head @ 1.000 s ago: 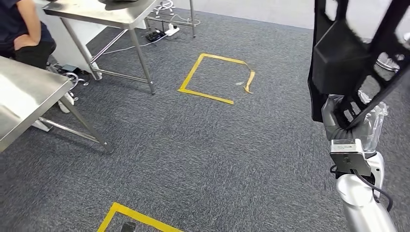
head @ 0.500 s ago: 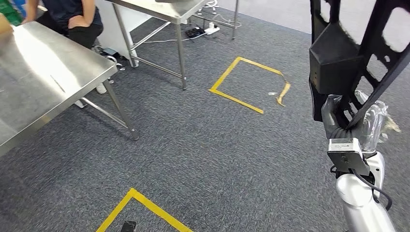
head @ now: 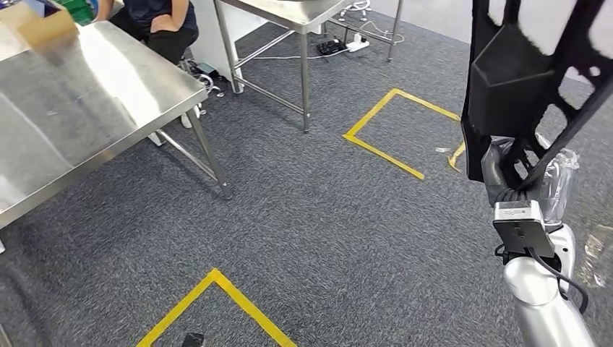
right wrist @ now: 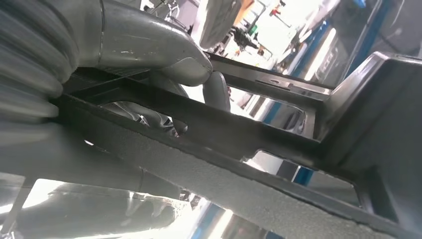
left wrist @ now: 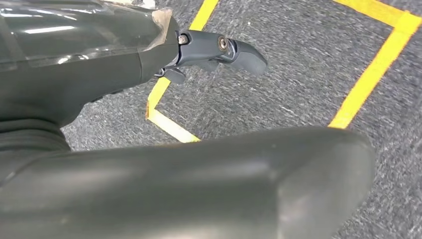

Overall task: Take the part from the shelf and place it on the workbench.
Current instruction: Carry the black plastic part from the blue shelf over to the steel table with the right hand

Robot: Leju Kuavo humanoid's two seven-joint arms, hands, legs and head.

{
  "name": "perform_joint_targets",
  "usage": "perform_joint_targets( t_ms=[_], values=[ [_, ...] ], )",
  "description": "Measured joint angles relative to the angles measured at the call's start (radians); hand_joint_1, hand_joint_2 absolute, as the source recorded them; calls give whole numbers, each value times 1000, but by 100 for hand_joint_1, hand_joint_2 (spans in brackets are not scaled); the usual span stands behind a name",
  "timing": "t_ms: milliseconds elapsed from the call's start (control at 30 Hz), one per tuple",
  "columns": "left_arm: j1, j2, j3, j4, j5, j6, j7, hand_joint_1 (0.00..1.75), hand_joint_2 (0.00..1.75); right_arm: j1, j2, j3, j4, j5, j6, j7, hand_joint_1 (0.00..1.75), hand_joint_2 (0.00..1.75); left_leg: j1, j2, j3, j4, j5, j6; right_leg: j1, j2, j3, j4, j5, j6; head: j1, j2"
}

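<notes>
Black plastic part, openwork frame of struts around a solid boxy block; carried upright at the right of the head view, above the carpet, well apart from the workbench at left.

Holder: right hand, thumb and fingers closed around a lower strut; the right wrist view shows the thumb pressed on a flat bar of the part.

Left hand: holds nothing; how far its fingers are spread cannot be told.

Handling, judged: stiff, rigid, no flex visible. Probably light for its bulk, given the open frame. Matte, faintly grained surface should give fair grip. Tall and top-heavy above the grip, so liable to swing or tip. Thin struts may crack if knocked on the steel edge. Best hold: a strut close to the solid block.

Markings: none legible on the part. A label on the wrist is too small to read.
</notes>
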State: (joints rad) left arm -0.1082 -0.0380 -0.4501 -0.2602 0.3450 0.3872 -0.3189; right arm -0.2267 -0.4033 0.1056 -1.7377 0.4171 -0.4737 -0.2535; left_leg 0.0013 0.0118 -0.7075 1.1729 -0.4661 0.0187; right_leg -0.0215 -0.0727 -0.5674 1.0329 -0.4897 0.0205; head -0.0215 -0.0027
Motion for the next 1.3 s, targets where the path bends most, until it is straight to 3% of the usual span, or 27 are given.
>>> perform_joint_targets(
  t_ms=[67, 100, 133, 200, 267, 333, 400, 433, 467, 533, 600, 667, 700, 767, 833, 900, 933, 967, 1000, 1067, 1133, 1200, 1233, 1300],
  values=[
    [-4, 2, -3, 0, -1, 0, 1, 0, 0, 2, -6, -7, -1, -1, 0, 1, 175, 175, -10, 40, 56, -104, 33, 12, 7, -19, 6, 0, -6, 7, 1, 0],
    [-6, 2, -4, 0, -2, 0, 1, 0, 0, 3, -9, -9, -1, -2, -1, 0, 175, 175, -16, 51, 66, -125, 35, 17, 9, -28, 8, -1, -8, 12, 2, 0],
    [-7, 2, -5, 0, -2, 0, 1, 0, 0, 5, -12, -10, -2, -4, -1, 0, 175, 175, -22, 52, 68, -134, 33, 22, 10, -39, 11, -4, -10, 18, 2, 0],
    [-7, 3, -6, 0, -3, 0, 2, 0, 0, 8, -18, -13, -3, -13, -2, 0, 175, 175, -23, 28, 72, -145, 38, 31, 8, -49, 17, -6, -13, 28, 2, 0],
    [-9, 4, -6, -1, -3, 0, 4, 0, 0, 13, -31, -19, -5, -28, -3, -5, 175, 175, -14, 5, 86, -164, 49, 43, 6, -5, 1, 32, -34, 34, 3, 0],
    [-13, 2, -7, -1, -3, -1, 6, 0, 0, 18, -47, -28, -5, -48, -6, -14, 175, 175, -8, -21, 92, -173, 56, 51, 5, 53, -60, 151, -80, 33, 10, 0],
    [-14, 0, -7, -1, -1, -1, 7, 0, 0, 22, -60, -32, -2, -66, -8, -19, 175, 175, -7, -50, 92, -172, 56, 51, 4, 69, -125, 263, -109, 38, 15, 0],
    [-13, -2, -7, -1, 0, -1, 8, 0, 0, 23, -65, -32, 1, -72, -9, -21, 175, 175, -6, -64, 93, -172, 56, 50, 1, 70, -133, 266, -101, 47, 16, 0],
    [-13, -2, -6, -1, 1, -1, 8, 0, 0, 23, -71, -32, 3, -78, -9, -22, 175, 175, -4, -79, 93, -170, 55, 49, -2, 72, -124, 233, -78, 58, 16, 0],
    [-12, -1, -6, -1, 1, -2, 8, 0, 0, 24, -80, -33, 5, -85, -11, -25, 175, 175, -1, -107, 92, -163, 52, 40, -12, 101, -63, 89, -16, 81, 17, 0],
    [-12, -1, -6, -1, 2, -3, 8, 0, 0, 26, -87, -34, 6, -90, -14, -28, 175, 175, 0, -131, 85, -156, 50, 27, -15, 129, -18, -4, 18, 76, 18, 0],
    [-7, 0, -6, -1, 3, -3, 7, 0, 0, 30, -91, -33, 7, -92, -18, -30, 175, 175, 0, -151, 79, -158, 53, 13, -10, 121, -9, -17, 23, 53, 18, 0],
    [-4, 2, -6, -1, 4, -3, 7, 0, 0, 31, -91, -33, 7, -93, -19, -31, 175, 175, 0, -148, 77, -158, 53, 8, -12, 111, -7, -19, 25, 45, 17, 0],
    [-2, 4, -6, -1, 6, -3, 6, 0, 0, 31, -90, -32, 6, -93, -22, -33, 175, 175, -3, -99, 58, -122, 28, -1, -18, 89, -3, -23, 27, 27, 13, 0],
    [-4, 5, -6, -1, 8, -3, 5, 0, 0, 32, -89, -32, 6, -93, -25, -34, 175, 175, -3, -39, 1, -6, -32, -8, -16, 66, 0, -24, 24, 13, 8, 0],
    [-4, 5, -6, -1, 10, -3, 5, 0, 0, 32, -88, -31, 7, -93, -26, -34, 175, 175, 3, -26, -63, 113, -74, -13, -13, 41, 1, -24, 21, 7, 7, 0],
    [-3, 5, -6, -1, 11, -3, 5, 0, 0, 32, -86, -30, 7, -93, -26, -34, 175, 175, 5, -24, -73, 129, -70, -15, -13, 28, 2, -24, 19, 7, 6, 0],
    [-2, 5, -6, -1, 13, -3, 5, 0, 0, 30, -85, -29, 8, -93, -26, -34, 175, 175, 7, -20, -63, 107, -50, -15, -13, 16, 4, -24, 18, 7, 6, 0],
    [-3, 6, -6, -1, 14, -3, 5, 0, 0, 26, -83, -27, 10, -93, -26, -34, 175, 175, 8, -10, -33, 48, -17, -14, -13, 4, 7, -23, 15, 8, 6, 0],
    [-6, 7, -5, -1, 18, -3, 5, 0, 0, 12, -81, -21, 16, -92, -26, -36, 175, 175, 5, 35, 41, -88, 33, -7, -7, -15, 14, -23, 9, 17, 6, 0],
    [-10, 8, -5, -2, 21, -3, 4, 0, 0, -8, -82, -14, 23, -92, -25, -37, 175, 175, -3, 55, 71, -147, 44, 3, 1, -32, 19, -24, 2, 27, 10, 0],
    [-11, 8, -5, -1, 24, -3, 4, 0, 0, -25, -81, -7, 31, -93, -25, -38, 175, 175, -5, 28, 71, -151, 46, 16, 2, -47, 24, -25, -3, 39, 12, 0],
    [-10, 9, -4, -1, 26, -3, 3, 0, 0, -31, -81, -3, 35, -94, -25, -39, 175, 175, -4, 15, 74, -155, 48, 23, 1, -39, 24, -19, -9, 44, 13, 0],
    [-12, 10, -4, -2, 29, -3, 2, 0, 0, -40, -81, 5, 43, -95, -25, -44, 175, 175, 1, -9, 81, -164, 54, 38, -5, 11, -1, 42, -42, 46, 18, 0]
  ],
)
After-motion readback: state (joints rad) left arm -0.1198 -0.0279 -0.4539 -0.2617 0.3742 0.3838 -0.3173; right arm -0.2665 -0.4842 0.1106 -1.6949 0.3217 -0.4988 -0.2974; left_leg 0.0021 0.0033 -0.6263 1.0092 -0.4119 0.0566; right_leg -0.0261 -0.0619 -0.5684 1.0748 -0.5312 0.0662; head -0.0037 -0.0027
